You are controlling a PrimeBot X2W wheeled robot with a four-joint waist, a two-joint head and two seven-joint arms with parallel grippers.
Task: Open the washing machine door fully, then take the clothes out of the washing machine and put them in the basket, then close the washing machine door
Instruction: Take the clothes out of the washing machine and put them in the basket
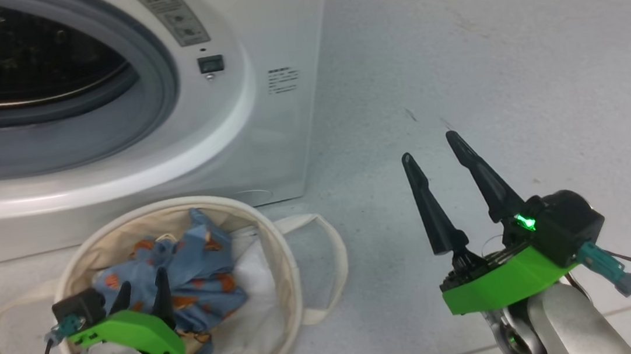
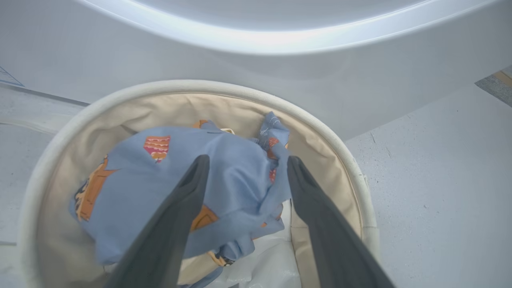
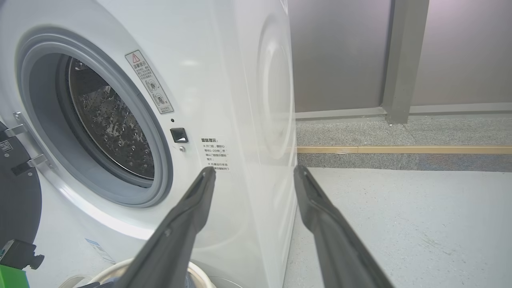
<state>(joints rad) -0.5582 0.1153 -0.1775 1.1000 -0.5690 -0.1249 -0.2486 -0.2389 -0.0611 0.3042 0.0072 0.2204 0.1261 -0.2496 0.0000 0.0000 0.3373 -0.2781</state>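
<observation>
- Clothes [image 2: 224, 180]: blue bear-print garment, bunched inside the basket [image 2: 240, 90], lying below and between the left gripper's fingers.
- Left gripper [image 2: 248, 160]: fingers spread wide, pinching nothing, poised over the basket's mouth.
- Washing machine [image 1: 262, 118]: just beyond the basket from the left gripper, drum [image 3: 112, 132] exposed.
- Right gripper [image 1: 431, 148]: fingers spread, empty, above the floor [image 1: 453, 39], the machine's corner to its left.

Floor [image 1: 484, 53]: pale grey, lightly speckled;
Wall [image 3: 340, 52]: grey panels, one vertical post [image 3: 402, 60];
Wall foot: yellow strip [image 3: 400, 150] across dark speckled band.
</observation>
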